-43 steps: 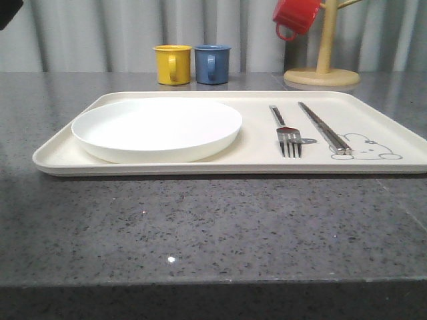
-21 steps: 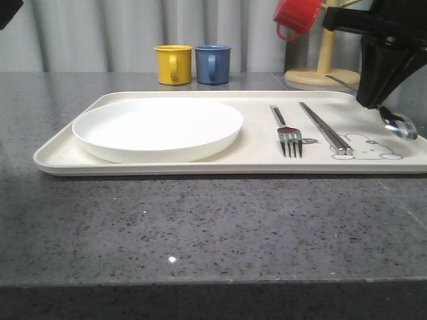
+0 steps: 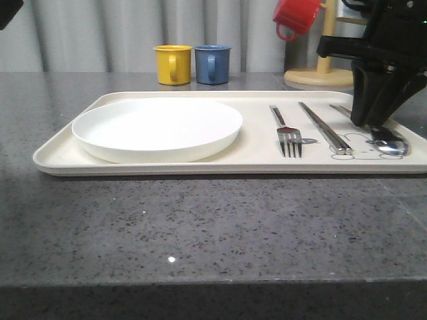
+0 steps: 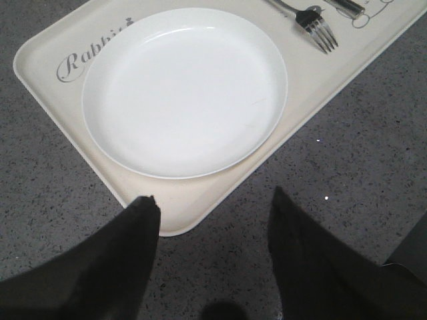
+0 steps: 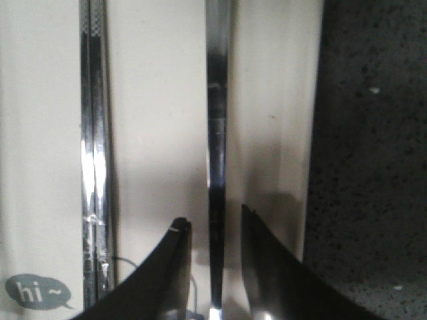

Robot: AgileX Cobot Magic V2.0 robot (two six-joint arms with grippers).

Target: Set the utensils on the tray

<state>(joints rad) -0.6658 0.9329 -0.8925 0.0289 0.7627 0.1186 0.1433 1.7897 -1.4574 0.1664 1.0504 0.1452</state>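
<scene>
The cream tray [image 3: 257,145] holds a round white plate [image 3: 157,127] at its left, then a fork [image 3: 287,135] and a pair of chopsticks [image 3: 325,128]. A spoon [image 3: 392,147] lies flat near the tray's right rim, its bowl toward the front. My right gripper [image 3: 373,123] stands over its handle. In the right wrist view that gripper [image 5: 213,223] is open, its fingers either side of the spoon handle [image 5: 217,133] with slim gaps, and the chopsticks [image 5: 93,133] lie alongside. My left gripper [image 4: 213,200] is open and empty, above the counter by the tray's corner [image 4: 180,213] and the plate [image 4: 183,90].
A yellow mug [image 3: 172,64] and a blue mug [image 3: 212,63] stand behind the tray. A red mug [image 3: 297,17] hangs on a wooden mug stand [image 3: 321,72] at the back right, close to the right arm. Grey speckled counter [image 3: 200,227] stretches in front.
My right arm came in from the right carrying the spoon and lowered it. The spoon now lies on the tray and the fingers stand apart from its handle.
</scene>
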